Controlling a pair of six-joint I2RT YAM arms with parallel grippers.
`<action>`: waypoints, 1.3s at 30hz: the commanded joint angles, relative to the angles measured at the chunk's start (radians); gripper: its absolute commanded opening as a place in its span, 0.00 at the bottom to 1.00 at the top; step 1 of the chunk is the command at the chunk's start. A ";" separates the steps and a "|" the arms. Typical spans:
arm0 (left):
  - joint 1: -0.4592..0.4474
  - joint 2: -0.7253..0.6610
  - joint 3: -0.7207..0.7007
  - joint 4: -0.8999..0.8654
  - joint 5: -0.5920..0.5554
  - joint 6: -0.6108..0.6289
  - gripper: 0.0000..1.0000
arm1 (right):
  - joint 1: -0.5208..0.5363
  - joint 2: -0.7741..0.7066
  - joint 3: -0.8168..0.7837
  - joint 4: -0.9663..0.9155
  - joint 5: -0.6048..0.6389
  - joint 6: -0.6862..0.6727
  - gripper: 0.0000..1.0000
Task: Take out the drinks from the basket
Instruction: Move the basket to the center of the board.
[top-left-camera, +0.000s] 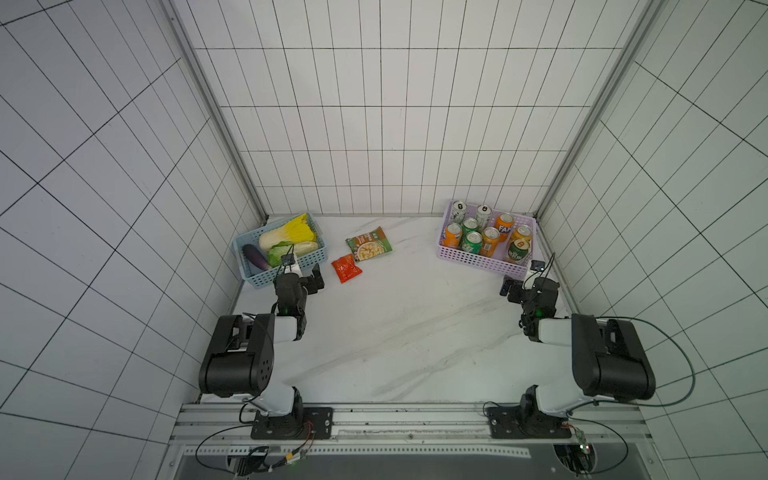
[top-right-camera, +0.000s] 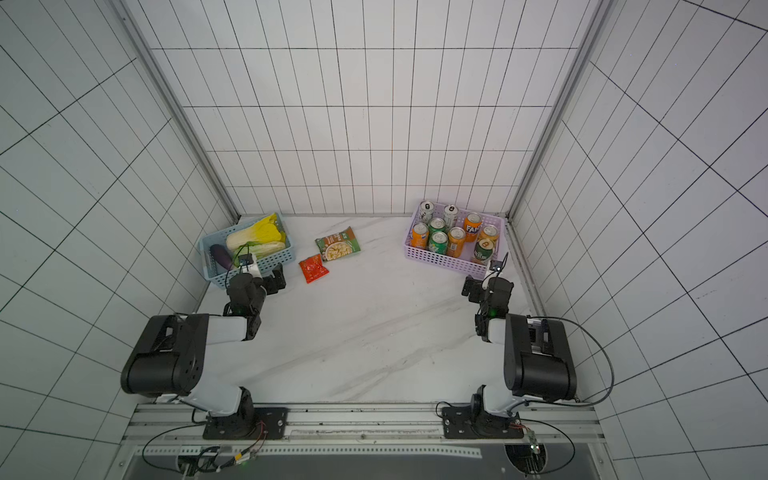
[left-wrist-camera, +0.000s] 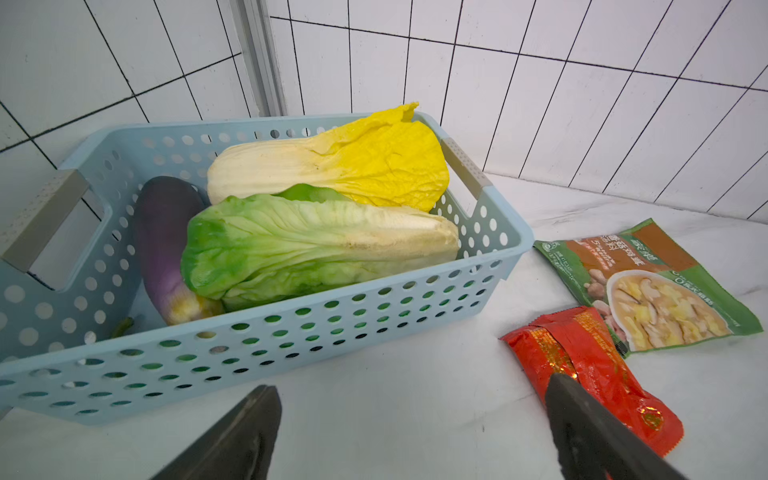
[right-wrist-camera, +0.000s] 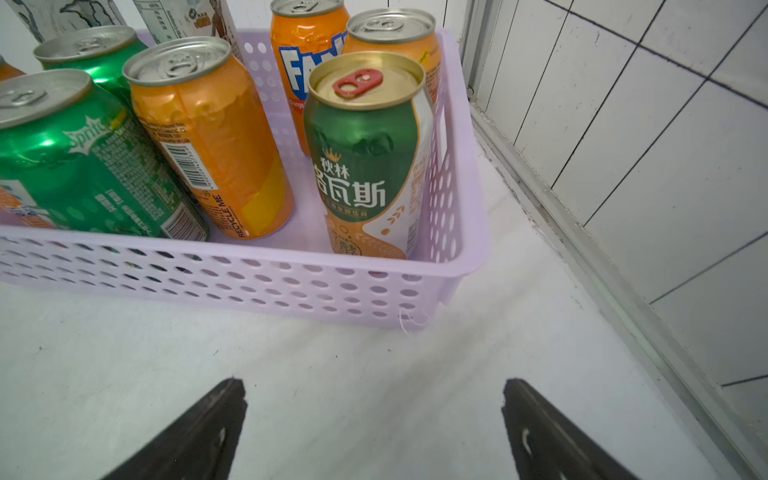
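The drinks (right-wrist-camera: 208, 137) are glossy printed metal. The lilac basket (right-wrist-camera: 249, 282) is smooth perforated plastic, as is the light blue basket (left-wrist-camera: 291, 345). The surface (right-wrist-camera: 374, 365) looks smooth, marble-veined, faintly satin.

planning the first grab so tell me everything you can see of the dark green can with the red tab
The dark green can is glossy metal, with a gold top, a red pull tab, white lettering and an orange and white base. It stands upright in the near right corner of the lilac basket, close to the end wall, a gap apart from the orange can beside it. Nothing grips it.
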 joint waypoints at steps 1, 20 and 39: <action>-0.002 -0.006 0.006 0.000 0.009 0.007 0.98 | 0.010 -0.001 0.012 0.015 -0.006 -0.003 0.99; -0.002 -0.117 -0.017 -0.004 -0.039 -0.005 0.98 | -0.010 -0.036 0.027 -0.034 -0.026 0.020 0.99; 0.003 -0.456 0.336 -1.000 0.189 -0.331 0.99 | 0.092 -0.365 0.404 -0.913 -0.248 0.090 0.93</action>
